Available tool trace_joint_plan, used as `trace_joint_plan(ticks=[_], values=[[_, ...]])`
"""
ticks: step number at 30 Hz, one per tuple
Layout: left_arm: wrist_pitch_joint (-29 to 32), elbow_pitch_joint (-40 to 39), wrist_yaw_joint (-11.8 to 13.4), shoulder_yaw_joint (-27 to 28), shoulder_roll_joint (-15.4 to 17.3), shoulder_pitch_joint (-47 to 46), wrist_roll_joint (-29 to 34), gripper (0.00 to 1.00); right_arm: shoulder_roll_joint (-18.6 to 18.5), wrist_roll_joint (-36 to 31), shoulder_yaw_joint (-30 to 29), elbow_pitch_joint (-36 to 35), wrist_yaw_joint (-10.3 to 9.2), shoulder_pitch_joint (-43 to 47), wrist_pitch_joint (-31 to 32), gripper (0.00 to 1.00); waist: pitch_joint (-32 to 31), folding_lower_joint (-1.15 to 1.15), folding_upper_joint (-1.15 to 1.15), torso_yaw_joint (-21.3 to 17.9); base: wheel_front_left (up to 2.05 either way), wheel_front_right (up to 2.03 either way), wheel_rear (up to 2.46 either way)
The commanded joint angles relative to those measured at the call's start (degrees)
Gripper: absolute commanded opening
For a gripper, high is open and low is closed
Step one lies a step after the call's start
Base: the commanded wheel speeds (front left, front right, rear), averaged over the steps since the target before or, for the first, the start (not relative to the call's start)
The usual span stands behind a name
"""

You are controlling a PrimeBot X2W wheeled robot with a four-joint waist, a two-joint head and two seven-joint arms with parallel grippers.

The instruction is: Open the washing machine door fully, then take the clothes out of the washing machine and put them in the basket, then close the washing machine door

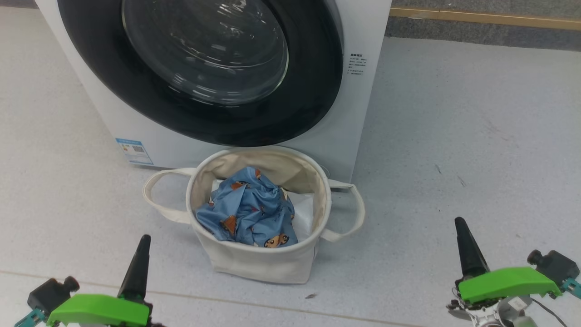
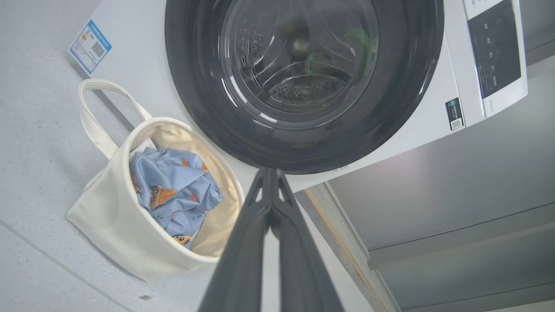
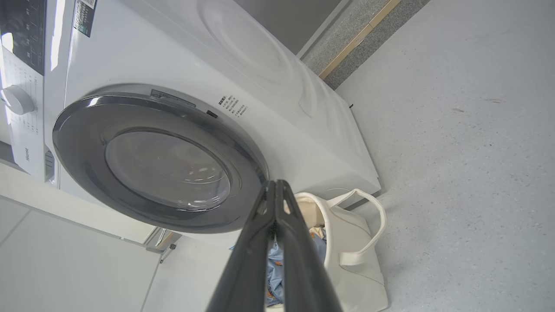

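Front of washing machine (image 1: 355, 118): blue label sticker (image 1: 134, 151) lower left, printed text block (image 1: 357, 66) right of door, both too small to read. Washing machine door (image 1: 204, 122) shut flush. Basket (image 1: 254, 265) upright just in front, mouth up, holding crumpled clothes (image 1: 247, 211) over a white sheet (image 1: 305, 213). Left gripper (image 1: 145, 240) and right gripper (image 1: 460, 222) clenched, empty, flanking basket, well apart.

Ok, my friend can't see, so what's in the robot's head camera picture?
A cream basket holding crumpled blue clothes with cartoon bears sits on the grey floor, right in front of a white washing machine whose round black washing machine door is shut. The robot's left gripper and right gripper, both shut and empty, point up from the bottom corners.
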Motion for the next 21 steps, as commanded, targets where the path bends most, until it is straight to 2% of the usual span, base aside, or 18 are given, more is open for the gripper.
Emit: trace_joint_plan(ticks=[1,21], values=[[0.6,-1.5,-0.2,2.5,0.2,-1.3,-1.4,0.00,-0.7,2.2,-0.1,-1.5,0.09,-1.6,0.5,0.00,-0.1,0.00,0.00,0.0,0.00,0.00,0.00],[3.7,-0.8,-0.3,6.6,-3.2,-0.9,-7.7,0.00,-0.8,13.8,-2.0,-1.2,0.12,-1.4,3.2,0.00,-0.9,0.00,0.00,0.0,0.00,0.00,0.00]])
